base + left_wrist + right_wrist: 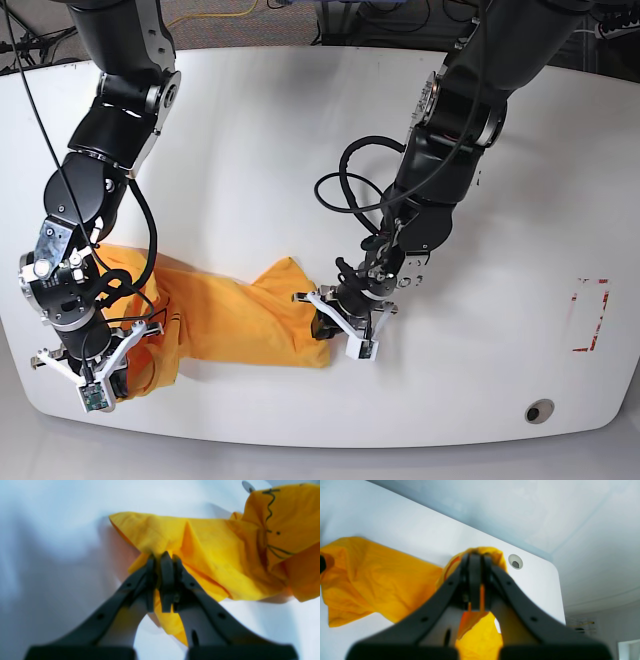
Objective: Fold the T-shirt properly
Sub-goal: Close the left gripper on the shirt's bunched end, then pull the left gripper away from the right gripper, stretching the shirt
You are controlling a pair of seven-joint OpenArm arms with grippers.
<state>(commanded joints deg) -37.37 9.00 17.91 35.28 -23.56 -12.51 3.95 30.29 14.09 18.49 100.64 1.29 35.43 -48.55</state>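
The orange-yellow T-shirt (230,315) lies bunched and stretched into a strip near the white table's front left. My left gripper (327,325) is shut on the shirt's right end, and in the left wrist view (162,557) the fingers pinch a fold of the T-shirt (212,545). Black cursive print (271,507) shows on a raised fold at the far right. My right gripper (128,372) is shut on the shirt's left end. In the right wrist view (476,556) cloth bulges over its tips and hangs below, with the rest of the T-shirt (370,572) spread to the left.
The white table (300,130) has a round cable hole (540,411) near its front right corner and red tape marks (590,315) at the right. A black cable loop (350,190) hangs from the left arm. The table's front edge runs just below both grippers.
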